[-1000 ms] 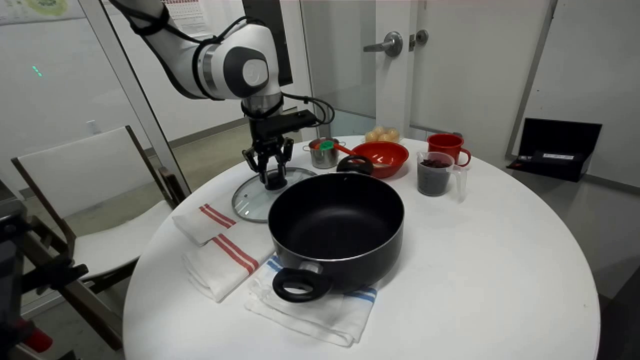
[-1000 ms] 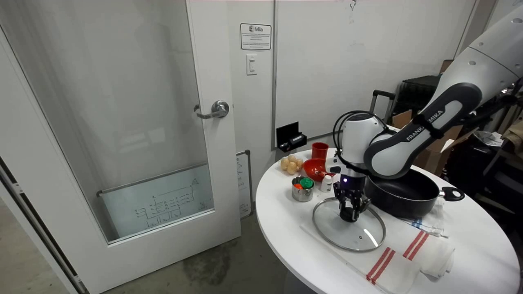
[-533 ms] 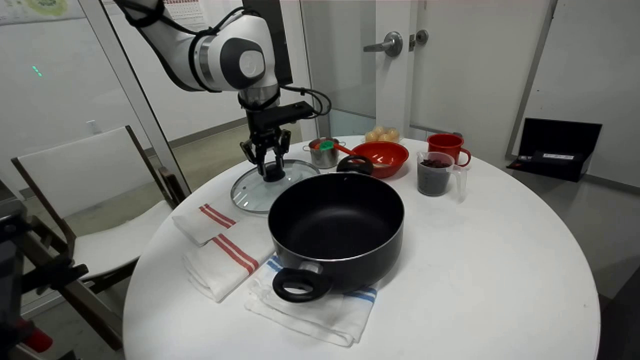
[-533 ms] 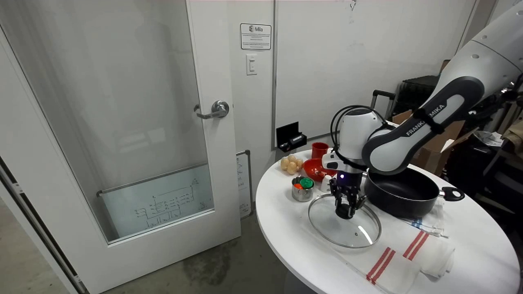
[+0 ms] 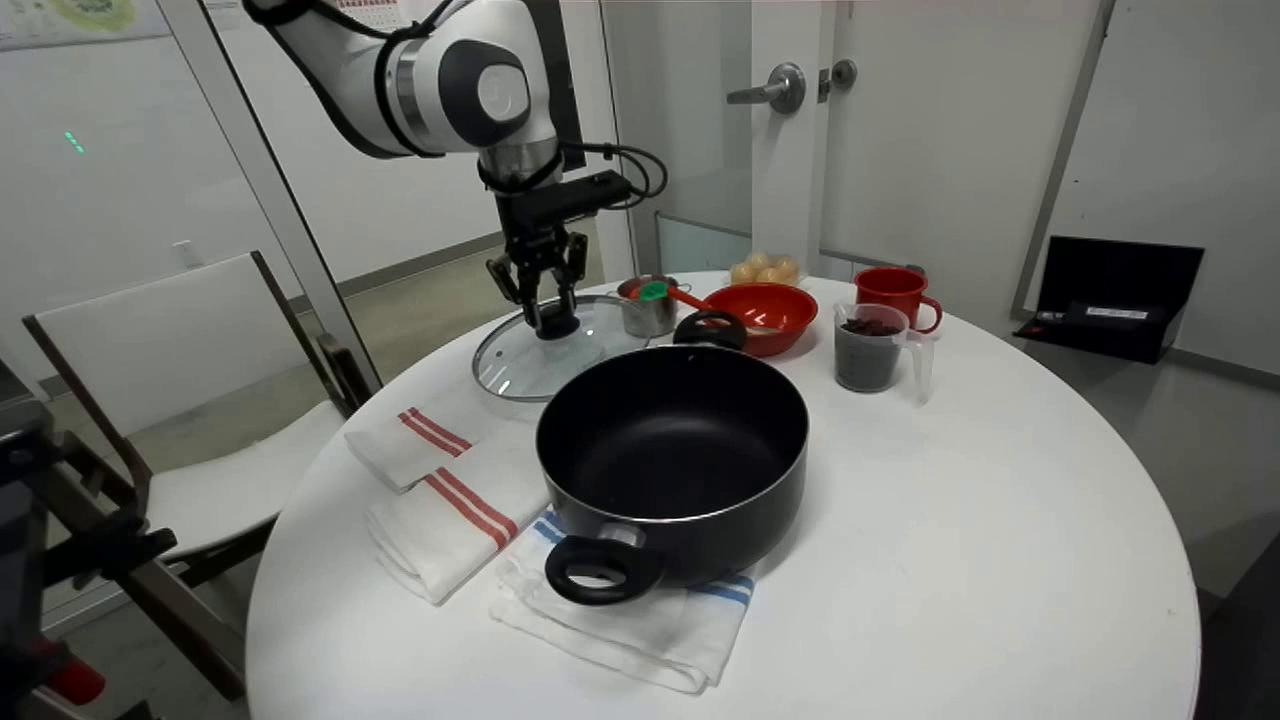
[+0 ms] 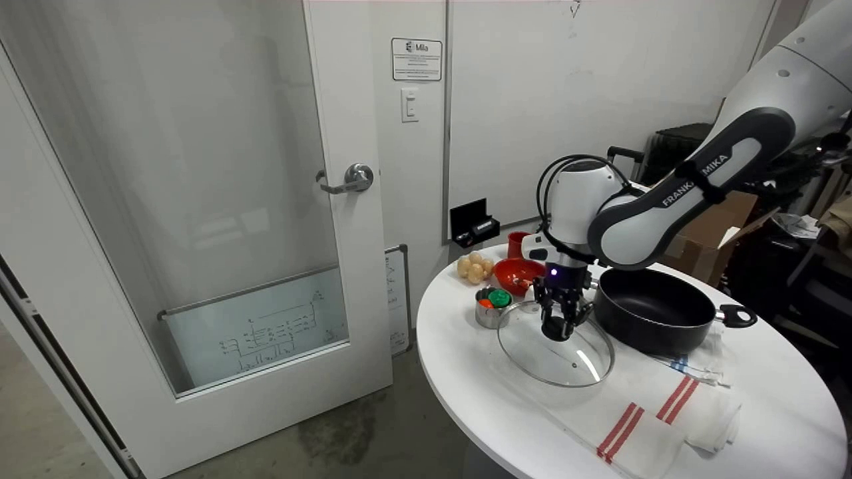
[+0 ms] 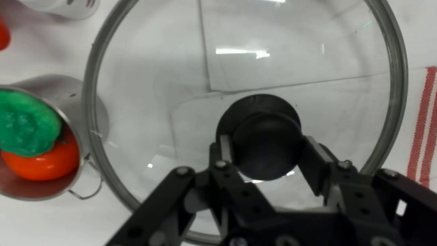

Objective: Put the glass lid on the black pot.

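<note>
Exterior views both show a round white table (image 5: 960, 560), with a Franka Emika Panda arm (image 6: 739, 153) reaching down over it; in an exterior view a white-seated chair (image 5: 240, 470) stands near its edge. The black pot (image 5: 672, 455) sits upright on the table, its wide mouth facing up and its loop handles at opposite sides. Red-striped white cloth (image 5: 440, 530) lies folded beside it, and a blue-striped towel (image 5: 640, 635) lies partly under it. The glass lid (image 5: 540, 370), nearly as broad as the pot, hangs above the table just beside the pot; whether it tilts is hard to tell. Near the black pot stands a red bowl (image 5: 788, 335). The gripper (image 7: 268, 150) points down at the lid's middle. A red mug (image 5: 885, 290) has a transparent measuring cup (image 5: 866, 368) with dark contents near it. From the wrist, the lid's rim overlaps the side of a small steel pot (image 6: 489, 318); whether they touch cannot be told. The jaws pinch the lid's black knob (image 7: 264, 130), one finger pressed to either side. Inside the steel pot, a red tomato-like piece (image 7: 41, 165) lies under a bumpy green piece (image 7: 25, 123). Pale egg-like pieces (image 5: 764, 268) lie grouped near the red bowl.
</note>
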Robot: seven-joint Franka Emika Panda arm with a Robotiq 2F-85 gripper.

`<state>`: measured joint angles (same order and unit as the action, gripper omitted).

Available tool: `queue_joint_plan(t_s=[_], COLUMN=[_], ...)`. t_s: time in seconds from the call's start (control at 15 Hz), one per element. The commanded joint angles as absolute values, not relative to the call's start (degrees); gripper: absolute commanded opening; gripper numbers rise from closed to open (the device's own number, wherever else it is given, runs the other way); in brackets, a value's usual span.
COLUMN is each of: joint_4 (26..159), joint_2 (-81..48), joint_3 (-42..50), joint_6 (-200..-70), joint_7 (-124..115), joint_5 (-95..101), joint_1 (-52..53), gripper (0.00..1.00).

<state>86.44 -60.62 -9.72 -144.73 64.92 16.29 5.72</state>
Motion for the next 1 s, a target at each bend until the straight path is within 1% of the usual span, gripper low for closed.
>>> queue_joint_plan(t_s=[0.0, 0.67, 0.93], joint_4=[87.83, 87.31, 86.78], joint_2=[-56.81, -52.78, -51.48], joint_3=[-7.37, -3.06, -2.02], joint_6=[-143.67, -141.92, -139.65], joint_7=[62.78, 57.05, 53.37], joint_5=[17.86, 19.82, 20.20], joint_1=[7.46, 10.51, 10.25], gripper=[0.25, 0.25, 0.25])
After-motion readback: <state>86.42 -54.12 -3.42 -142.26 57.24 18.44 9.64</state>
